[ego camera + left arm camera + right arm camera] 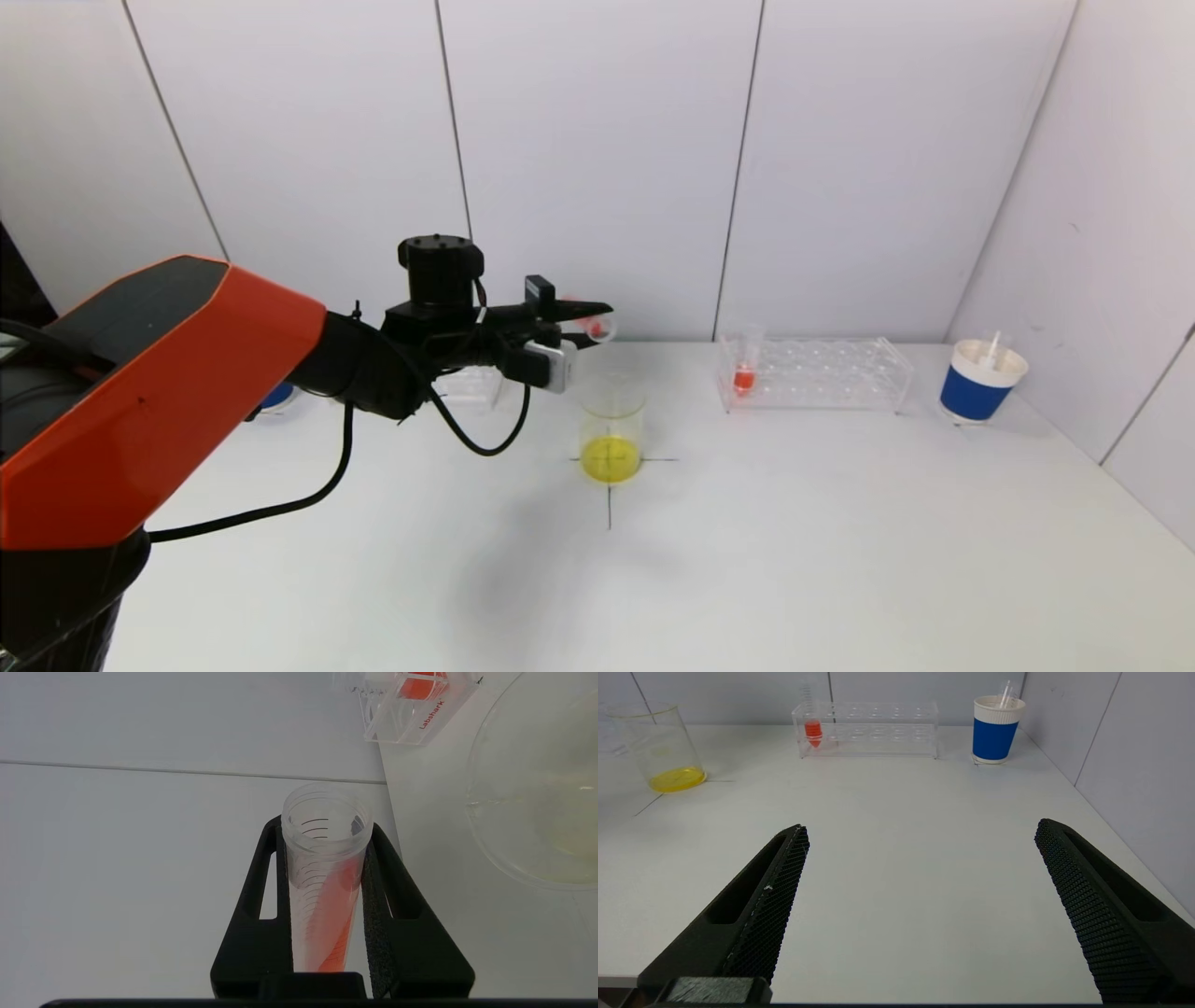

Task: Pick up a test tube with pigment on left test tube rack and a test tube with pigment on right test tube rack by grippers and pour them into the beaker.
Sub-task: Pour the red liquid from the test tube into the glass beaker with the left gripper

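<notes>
Head view shows the left gripper raised above the table, just over and behind the beaker, which stands on a black cross mark near the middle of the table. Its jaws are clamped tight on a tube lying roughly level, with its open mouth pointing toward the table's right side. In the left wrist view the tube sits squeezed between both fingers, and orange pigment lies in a streak along its inside wall, short of the mouth. The beaker's rim shows just beside the tube there, with nothing orange in it; a shallow layer of yellow liquid covers its bottom.

A clear rack stands by the far edge, right of the middle. One tube with orange pigment stands upright in its end slot nearest the beaker. A blue and white paper cup sits near the far right corner with a thin clear item standing in it. Part of another clear rack shows behind the left arm, toward the far left.

The right gripper appears only in its own wrist view, raised well above the near part of the table, jaws spread wide and holding nothing.
</notes>
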You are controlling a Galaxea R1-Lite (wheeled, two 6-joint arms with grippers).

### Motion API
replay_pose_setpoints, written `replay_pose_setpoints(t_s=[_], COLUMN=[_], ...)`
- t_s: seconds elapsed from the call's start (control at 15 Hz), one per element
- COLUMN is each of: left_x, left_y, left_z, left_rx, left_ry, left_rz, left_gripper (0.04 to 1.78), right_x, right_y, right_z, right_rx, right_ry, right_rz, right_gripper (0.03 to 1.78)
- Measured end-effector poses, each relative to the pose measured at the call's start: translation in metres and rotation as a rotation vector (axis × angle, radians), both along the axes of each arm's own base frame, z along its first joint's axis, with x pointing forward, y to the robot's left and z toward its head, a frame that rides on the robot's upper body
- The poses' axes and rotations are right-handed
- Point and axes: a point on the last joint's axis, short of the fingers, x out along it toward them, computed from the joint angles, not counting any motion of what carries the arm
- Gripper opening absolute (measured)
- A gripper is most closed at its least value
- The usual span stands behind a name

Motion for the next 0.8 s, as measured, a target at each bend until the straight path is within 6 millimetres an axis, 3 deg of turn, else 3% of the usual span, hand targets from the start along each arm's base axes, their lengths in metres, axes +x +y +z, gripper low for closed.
replay_pose_setpoints(t_s=[0.8], left_x=[-0.004], left_y=[0.000], left_z=[-0.012], left_rx=[0.038], left_ry=[-0.104], left_rz=[-0.009], left_gripper=[0.44], right_x=[0.000], right_y=[0.000], right_z=[0.000], right_rx=[0.000], right_ry=[0.000], right_rz=[0.000], right_gripper=[1.76])
